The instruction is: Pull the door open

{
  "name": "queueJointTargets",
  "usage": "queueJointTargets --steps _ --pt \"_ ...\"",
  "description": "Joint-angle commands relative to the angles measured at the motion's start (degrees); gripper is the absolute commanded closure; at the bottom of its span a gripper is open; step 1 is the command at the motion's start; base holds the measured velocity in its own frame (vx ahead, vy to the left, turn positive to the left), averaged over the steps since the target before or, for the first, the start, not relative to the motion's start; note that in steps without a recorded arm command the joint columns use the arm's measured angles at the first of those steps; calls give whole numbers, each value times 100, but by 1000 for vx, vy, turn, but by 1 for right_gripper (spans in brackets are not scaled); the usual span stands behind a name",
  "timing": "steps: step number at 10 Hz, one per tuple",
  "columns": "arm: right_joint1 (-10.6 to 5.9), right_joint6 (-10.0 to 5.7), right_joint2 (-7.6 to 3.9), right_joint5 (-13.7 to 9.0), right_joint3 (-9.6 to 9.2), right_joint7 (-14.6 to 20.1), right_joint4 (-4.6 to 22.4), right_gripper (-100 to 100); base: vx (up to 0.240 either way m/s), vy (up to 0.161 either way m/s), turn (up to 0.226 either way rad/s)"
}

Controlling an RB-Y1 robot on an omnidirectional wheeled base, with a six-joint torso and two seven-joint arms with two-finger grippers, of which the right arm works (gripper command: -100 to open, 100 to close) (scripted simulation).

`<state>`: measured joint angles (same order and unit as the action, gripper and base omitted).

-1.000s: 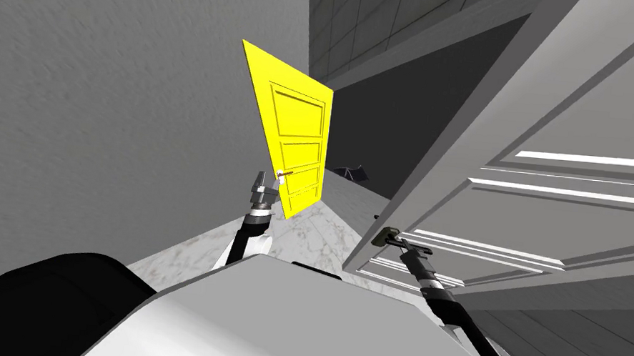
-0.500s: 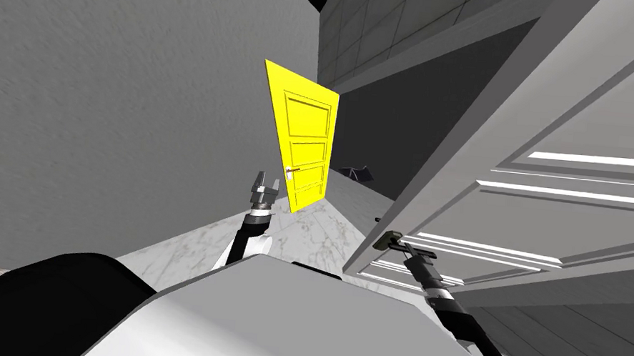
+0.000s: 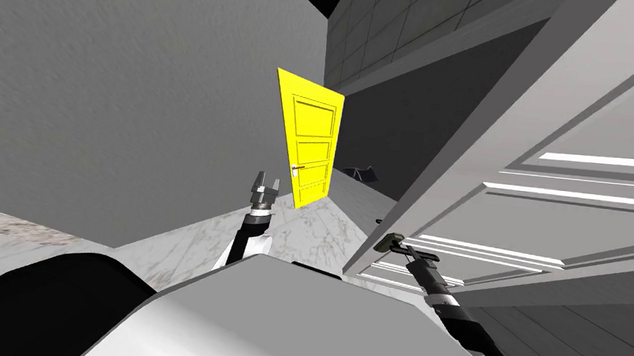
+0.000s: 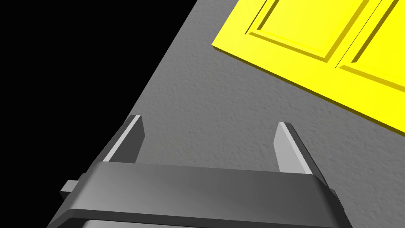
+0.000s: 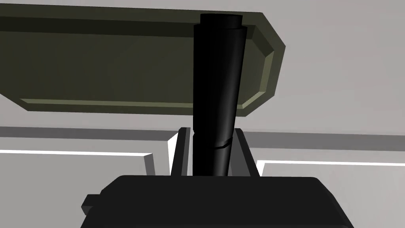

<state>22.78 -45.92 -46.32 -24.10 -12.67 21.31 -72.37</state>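
Yellow door (image 3: 311,143), white panelled door (image 3: 576,231) (black handle (image 5: 215,79), olive plate (image 5: 99,67)), marbled floor (image 3: 307,237).

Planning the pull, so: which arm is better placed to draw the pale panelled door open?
Right. The right gripper is shut on the black handle of the pale door, by the olive plate. The left gripper is open, pointing at a grey wall beside a yellow door, away from that handle.

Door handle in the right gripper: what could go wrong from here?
The right gripper clamps a round black handle between thin fingers, so it might slip out. The white door stands ajar beside that arm and could crowd it. The open left gripper hangs near the grey wall and might scrape it.
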Motion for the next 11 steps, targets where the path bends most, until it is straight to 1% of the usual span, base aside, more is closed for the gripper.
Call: queueJointTargets --steps 1,2,4,5,8,9,10,11 --pt "57 -143 -61 0 -41 47 61 100 -195 -55 144" --pt "71 -186 -83 -1 -53 62 76 100 -184 -66 93" --pt "128 -358 -167 -5 -102 122 134 100 -169 -77 146" --pt "141 -397 -187 -6 -113 135 148 100 -154 -94 114" --pt "207 -595 -284 -10 -170 205 215 100 -187 -59 118" --pt "174 -551 -247 7 -191 191 204 100 -78 -22 33" --pt "187 -634 -275 26 -228 231 253 100 -144 -55 135" --pt "188 -652 -283 29 -233 240 264 100 -202 -93 162"
